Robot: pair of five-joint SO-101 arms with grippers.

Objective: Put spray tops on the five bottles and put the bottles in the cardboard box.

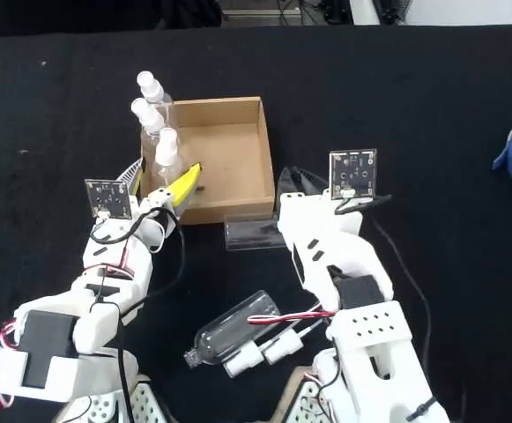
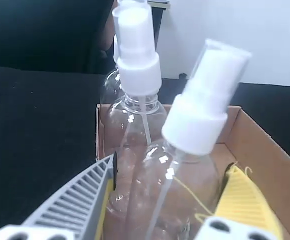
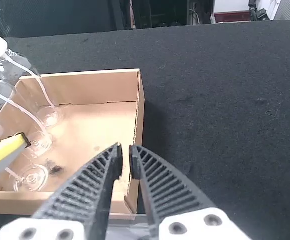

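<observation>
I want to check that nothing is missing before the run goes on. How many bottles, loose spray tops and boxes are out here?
Standing bottles with spray tops: 3
Bottles lying flat: 2
Loose spray tops: 2
Cardboard box: 1
Total: 8

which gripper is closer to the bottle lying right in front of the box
Right. The right gripper hangs just outside the box at its front right corner, by that bottle; the left gripper is at the box's other side, among the standing bottles.
</observation>
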